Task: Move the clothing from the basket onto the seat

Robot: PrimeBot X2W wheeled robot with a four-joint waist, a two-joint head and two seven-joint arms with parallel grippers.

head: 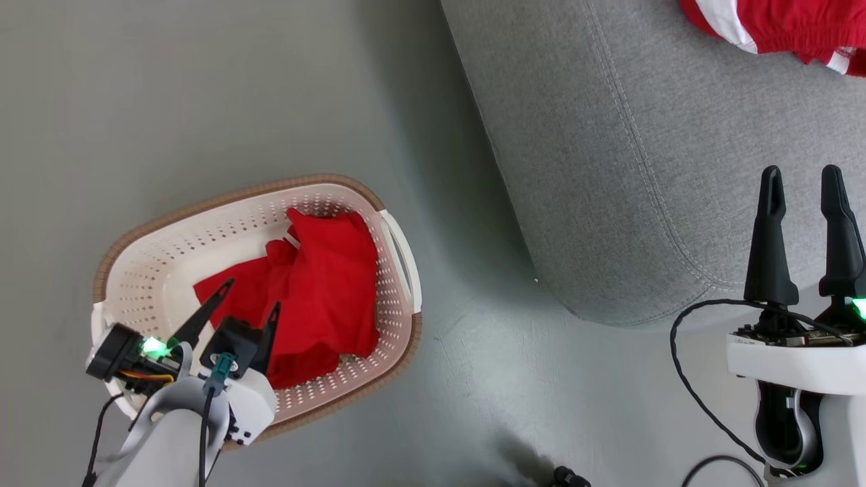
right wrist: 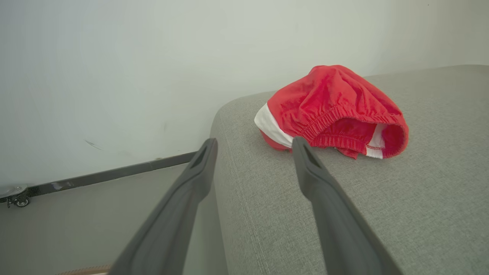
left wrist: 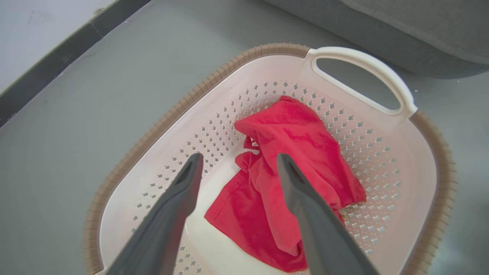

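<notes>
Here, rumpled red clothing (right wrist: 332, 103) (white bands)

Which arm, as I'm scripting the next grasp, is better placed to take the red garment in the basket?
Left. The left gripper hangs open over the red garment in the basket, while the right gripper is over the seat.

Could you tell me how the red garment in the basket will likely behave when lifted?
The red garment lies crumpled in soft folds, so it will probably hang limp and drape. It looks thin, so it is likely light. Spread across the basket, a trailing edge might drag over the rim.
</notes>
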